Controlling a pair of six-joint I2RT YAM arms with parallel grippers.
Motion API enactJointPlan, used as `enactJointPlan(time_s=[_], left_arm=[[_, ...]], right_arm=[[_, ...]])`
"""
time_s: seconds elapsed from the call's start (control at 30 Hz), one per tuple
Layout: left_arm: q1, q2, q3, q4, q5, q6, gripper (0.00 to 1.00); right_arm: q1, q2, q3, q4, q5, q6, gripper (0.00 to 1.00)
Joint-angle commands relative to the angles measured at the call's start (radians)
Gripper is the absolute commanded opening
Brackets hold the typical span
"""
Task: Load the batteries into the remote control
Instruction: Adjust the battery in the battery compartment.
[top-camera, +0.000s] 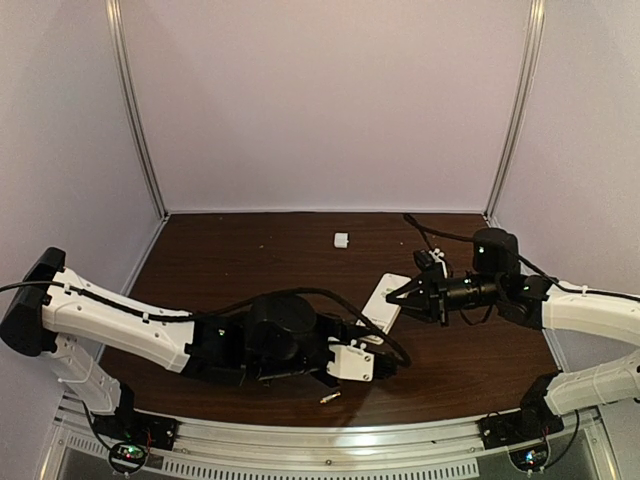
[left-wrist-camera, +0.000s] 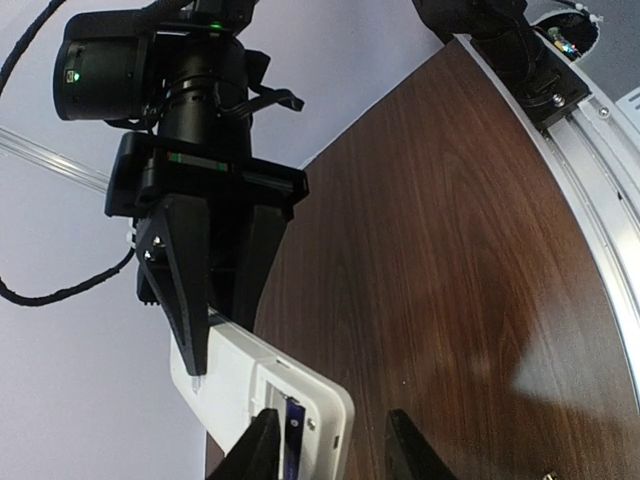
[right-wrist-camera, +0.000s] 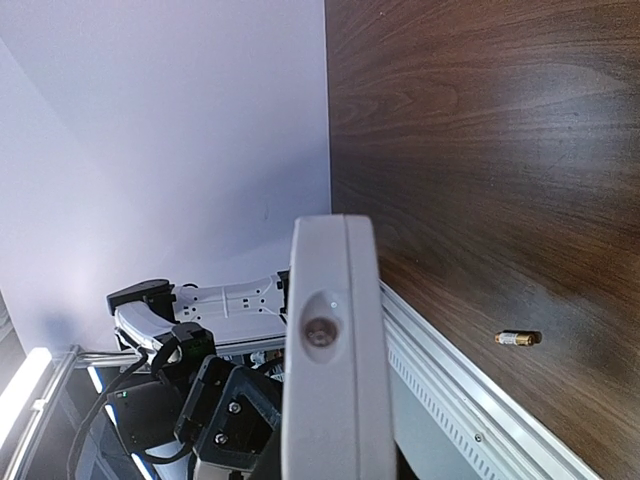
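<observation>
The remote control (top-camera: 386, 298) is white and is held off the table, back side showing, with its battery bay open. My right gripper (top-camera: 396, 293) is shut on its far end; in the left wrist view its black fingers (left-wrist-camera: 190, 290) clamp the casing. One dark battery (left-wrist-camera: 292, 440) lies in the bay. My left gripper (left-wrist-camera: 335, 445) is open around the remote's near end (left-wrist-camera: 300, 400), one finger over the bay and the other clear of the edge. Another battery (top-camera: 330, 397) lies loose on the table near the front rail, and the right wrist view shows that battery (right-wrist-camera: 518, 339) too.
A small flat white plastic piece (top-camera: 341, 239) lies toward the back of the dark wood table (top-camera: 230, 260). A metal rail (top-camera: 350, 440) runs along the front edge. Pale walls close in the back and sides.
</observation>
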Motion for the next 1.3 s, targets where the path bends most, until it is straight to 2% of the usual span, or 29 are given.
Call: enactJointPlan(time_s=[0.0,0.47,0.6,0.67,0.8,0.93,1.07,1.27], left_arm=[[0.019,0.017,0.03,0.03,-0.004,0.007,0.35],[0.028,0.022,0.028,-0.005,0.035,0.003,0.13],[0.029,0.022,0.027,-0.023,0.045,-0.002,0.11],[0.028,0.022,0.03,-0.027,0.046,-0.011,0.15],[0.029,0.0,0.05,-0.041,0.041,-0.055,0.41],[0.035,-0.058,0.049,-0.064,0.065,-0.11,0.59],[0.035,-0.143,0.023,-0.073,0.087,-0.165,0.63],[0.04,-0.242,-0.041,-0.163,0.13,-0.319,0.61]], right_arm=[[0.01,-0.018,-0.002,0.044,0.012,0.015,0.0],[0.018,-0.02,-0.006,0.074,0.009,0.04,0.0],[0.018,-0.024,-0.008,0.086,0.007,0.043,0.0],[0.018,-0.025,-0.008,0.09,0.007,0.038,0.0],[0.017,-0.025,-0.005,0.081,0.017,-0.008,0.0],[0.016,-0.027,-0.002,0.055,0.037,-0.098,0.0],[0.011,-0.018,0.003,0.013,0.056,-0.225,0.0],[-0.002,-0.043,0.03,-0.07,0.077,-0.447,0.0]])
